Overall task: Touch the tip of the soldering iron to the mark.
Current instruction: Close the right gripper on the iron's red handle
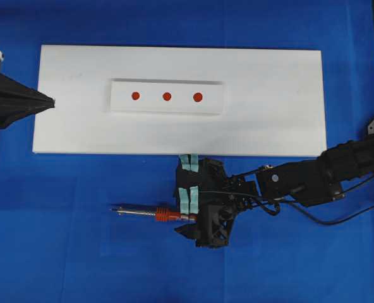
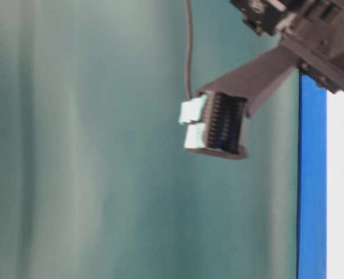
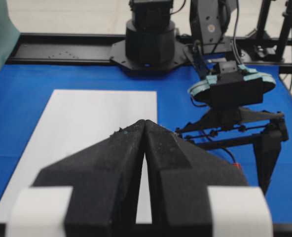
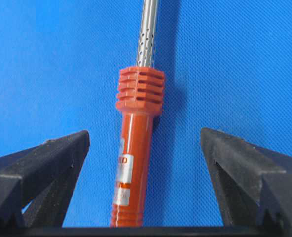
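Note:
The soldering iron (image 1: 155, 213) lies flat on the blue mat in front of the white board (image 1: 269, 95), its tip (image 1: 115, 209) pointing left. Three red marks (image 1: 167, 96) sit in a row on a raised white strip. My right gripper (image 1: 188, 183) is open over the red-orange handle. In the right wrist view the handle (image 4: 136, 168) lies between the spread fingers (image 4: 52, 163) without touching them, and the tip is out of frame. My left gripper (image 1: 48, 101) is shut and empty at the board's left edge, as the left wrist view (image 3: 145, 122) also shows.
A black cable (image 1: 326, 221) trails right under the right arm. The white board (image 3: 96, 123) stretches ahead of the left gripper, with the right gripper (image 3: 230, 86) beyond it. The table-level view shows the left gripper's fingers (image 2: 215, 131), blurred, beside the board's edge (image 2: 340, 174).

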Action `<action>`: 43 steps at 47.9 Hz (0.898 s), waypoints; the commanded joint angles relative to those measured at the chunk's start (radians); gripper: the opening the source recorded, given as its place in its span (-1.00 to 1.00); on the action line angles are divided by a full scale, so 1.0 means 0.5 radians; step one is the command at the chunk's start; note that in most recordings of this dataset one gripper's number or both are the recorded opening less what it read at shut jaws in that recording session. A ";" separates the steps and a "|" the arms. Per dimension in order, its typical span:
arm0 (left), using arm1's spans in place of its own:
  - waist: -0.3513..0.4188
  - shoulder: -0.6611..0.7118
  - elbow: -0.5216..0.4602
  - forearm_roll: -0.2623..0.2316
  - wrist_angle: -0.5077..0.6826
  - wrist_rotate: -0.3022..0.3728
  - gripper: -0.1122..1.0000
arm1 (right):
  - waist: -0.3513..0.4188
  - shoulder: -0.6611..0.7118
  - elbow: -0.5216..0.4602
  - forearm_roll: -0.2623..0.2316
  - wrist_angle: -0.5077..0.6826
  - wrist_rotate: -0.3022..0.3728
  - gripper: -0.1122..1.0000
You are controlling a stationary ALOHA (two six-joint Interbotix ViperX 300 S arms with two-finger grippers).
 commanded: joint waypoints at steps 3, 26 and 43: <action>0.012 0.006 -0.021 0.003 -0.018 0.000 -0.80 | 0.000 0.009 -0.037 0.037 -0.064 -0.003 0.78; 0.037 0.006 -0.018 0.003 -0.012 0.000 -0.80 | 0.034 0.046 -0.049 0.028 -0.058 -0.037 -0.38; 0.037 0.003 -0.018 0.006 0.000 -0.003 -0.80 | 0.031 0.034 -0.052 0.028 -0.003 -0.037 -0.68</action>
